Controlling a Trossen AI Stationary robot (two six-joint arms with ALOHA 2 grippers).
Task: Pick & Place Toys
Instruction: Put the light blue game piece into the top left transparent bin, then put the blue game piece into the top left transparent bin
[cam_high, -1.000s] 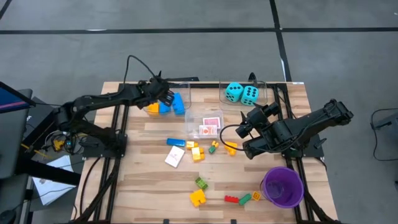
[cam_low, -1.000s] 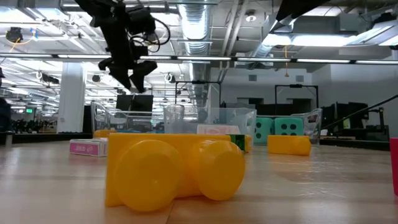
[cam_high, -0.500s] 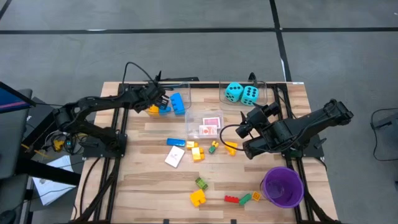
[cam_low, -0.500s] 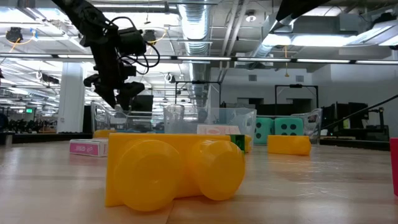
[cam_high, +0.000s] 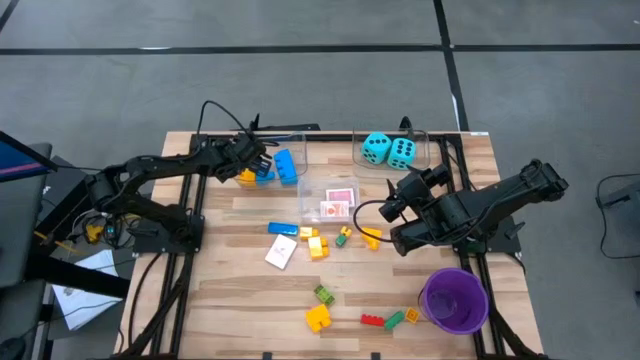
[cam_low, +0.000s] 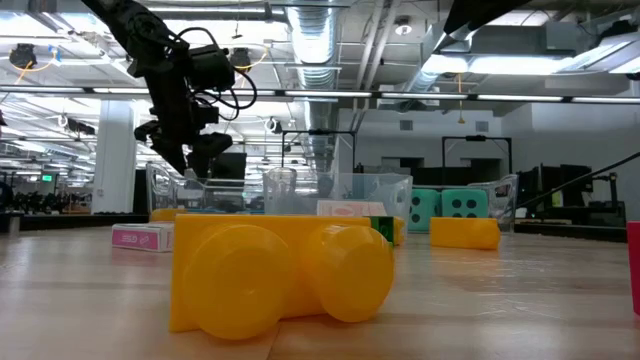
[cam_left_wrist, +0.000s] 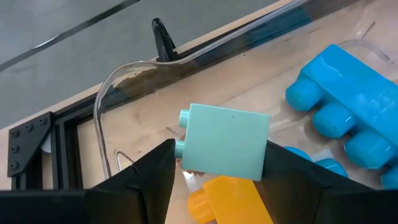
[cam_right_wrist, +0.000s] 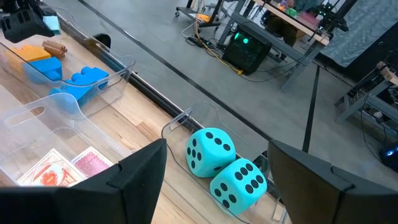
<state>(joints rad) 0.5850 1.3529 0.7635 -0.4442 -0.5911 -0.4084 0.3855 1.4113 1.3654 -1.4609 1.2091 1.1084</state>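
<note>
Pale turquoise plastic building brick (cam_left_wrist: 225, 141), square with small side studs, is sitting between the left gripper (cam_left_wrist: 214, 165) fingers, over the clear plastic bin (cam_high: 268, 160) at the table's far left edge; blue and orange bricks are lying under it. Jaws are standing part open against the brick's studded side and the flat side opposite; whether they are gripping or letting go, I cannot tell. Judgement: rigid, light, smooth-faced, likely slippery; holding the flat opposite faces, clear of studs, is looking safest. More loose bricks are lying mid-table and toward the near edge. Right gripper (cam_high: 392, 204) is waiting near the turquoise dice (cam_right_wrist: 227, 166), jaws apart, holding nothing.
</note>
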